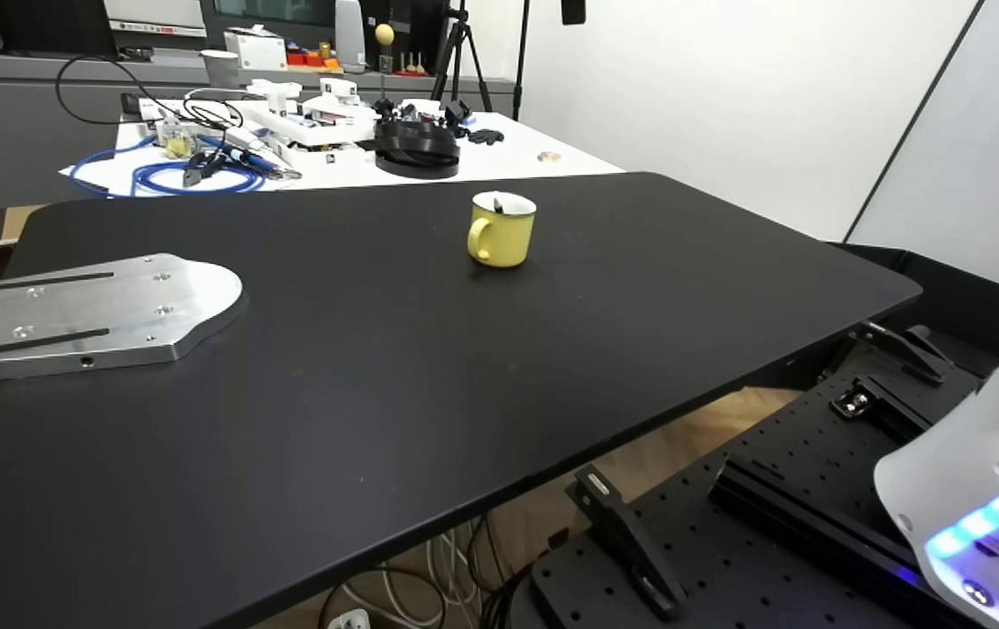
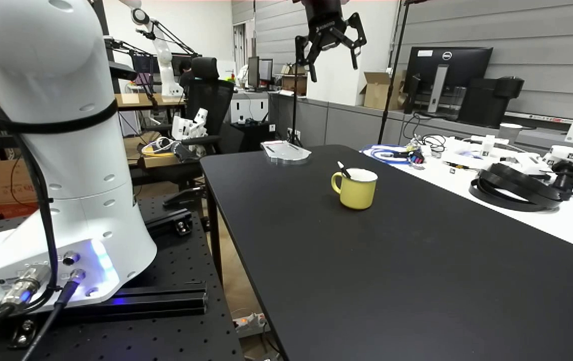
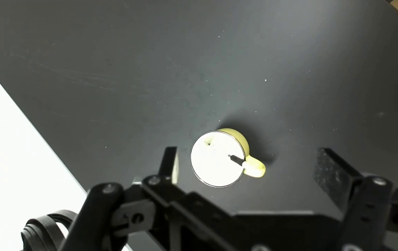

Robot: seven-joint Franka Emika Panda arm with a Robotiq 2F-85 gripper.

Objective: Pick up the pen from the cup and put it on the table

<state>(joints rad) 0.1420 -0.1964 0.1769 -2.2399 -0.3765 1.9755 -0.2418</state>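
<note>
- Plainly, the pen (image 2: 345, 172) is in the cup (image 2: 358, 193), tilted rather than upright: its whitish end rises above the rim and leans out toward the handle side, while the dark length slants down into the mouth.
- From above, in the wrist view, its long axis runs from inside the mouth outward across the rim, the pale end overlapping the root of the handle.
- The cup stands upright, squat and round-rimmed, smooth yellow outside and white inside, with a thin dark line around its lip.
- Under it, the table (image 2: 416, 291) is matte black with rounded corners; pale specks and faint scratches mark it.
- The gripper (image 2: 334, 73) hangs well above the table, its two black fingers (image 3: 336, 177) spread wide, clear of pen and cup.
- A silvery metal plate (image 1: 141, 293), slotted and round-ended, lies at the table's edge, well apart from the cup.
- A looped black band (image 1: 416, 150) rests on the white table (image 1: 508, 162).
</note>
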